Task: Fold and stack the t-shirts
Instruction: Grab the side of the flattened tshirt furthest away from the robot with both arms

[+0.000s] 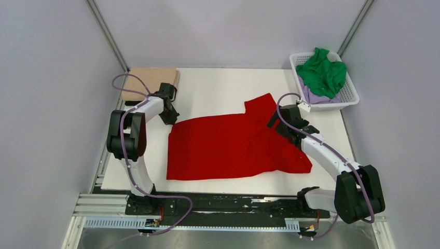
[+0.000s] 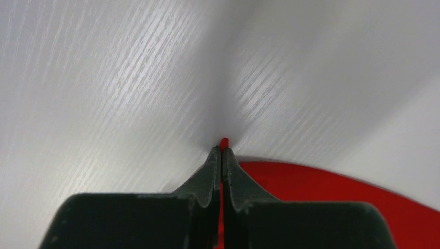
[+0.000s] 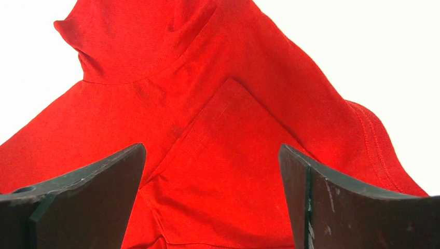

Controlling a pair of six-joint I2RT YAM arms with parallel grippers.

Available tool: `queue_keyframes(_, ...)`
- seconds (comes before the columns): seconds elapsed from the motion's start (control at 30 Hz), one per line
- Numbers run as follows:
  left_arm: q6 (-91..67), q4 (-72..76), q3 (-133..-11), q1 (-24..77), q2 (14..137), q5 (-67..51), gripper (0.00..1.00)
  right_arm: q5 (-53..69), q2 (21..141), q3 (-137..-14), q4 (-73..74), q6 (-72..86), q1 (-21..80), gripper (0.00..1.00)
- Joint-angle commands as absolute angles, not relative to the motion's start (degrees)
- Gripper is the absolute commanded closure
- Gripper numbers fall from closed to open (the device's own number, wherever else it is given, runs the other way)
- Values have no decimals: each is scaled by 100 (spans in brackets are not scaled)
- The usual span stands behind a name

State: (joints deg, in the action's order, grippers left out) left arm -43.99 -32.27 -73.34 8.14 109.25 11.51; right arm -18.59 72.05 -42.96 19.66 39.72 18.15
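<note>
The red t-shirt [image 1: 228, 148] lies spread on the white table, one sleeve pointing toward the back. My left gripper [image 1: 170, 118] is shut on the red shirt's far left corner; a sliver of red cloth [image 2: 224, 142] shows between its fingertips. My right gripper [image 1: 275, 124] is open, just above the shirt near the sleeve and collar; red cloth [image 3: 218, 155] fills the gap between its jaws. A folded tan-beige shirt [image 1: 150, 80] lies at the back left. The green shirt [image 1: 322, 72] and the pale lilac shirt [image 1: 311, 96] lie bunched in the basket.
The white lattice basket [image 1: 348, 98] stands at the back right corner of the table [image 1: 223, 85]. Grey walls close in on three sides. The arm bases sit on a rail at the near edge.
</note>
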Motion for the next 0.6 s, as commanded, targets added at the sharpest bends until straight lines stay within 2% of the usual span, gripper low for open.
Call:
queue_keyframes(0.0, -4339, -3206, -7001, 817, 10412, 992, 100, -2019, 7190, -4502, 1899, 3767, 1770, 0)
queue_keyframes(0.17, -4235, -3090, -6872, 833, 9895, 1058, 100, -2219, 7840, -5220, 1849, 3464, 1745, 0)
queue_keyframes(0.37, -4148, -3069, -6907, 853, 9552, 1357, 100, -1962, 9266, -6651, 1682, 3108, 1627, 0)
queue_keyframes(0.57, -4081, -3137, -7127, 861, 9590, 1354, 100, -1708, 10845, -8264, 1677, 2635, 1623, 11)
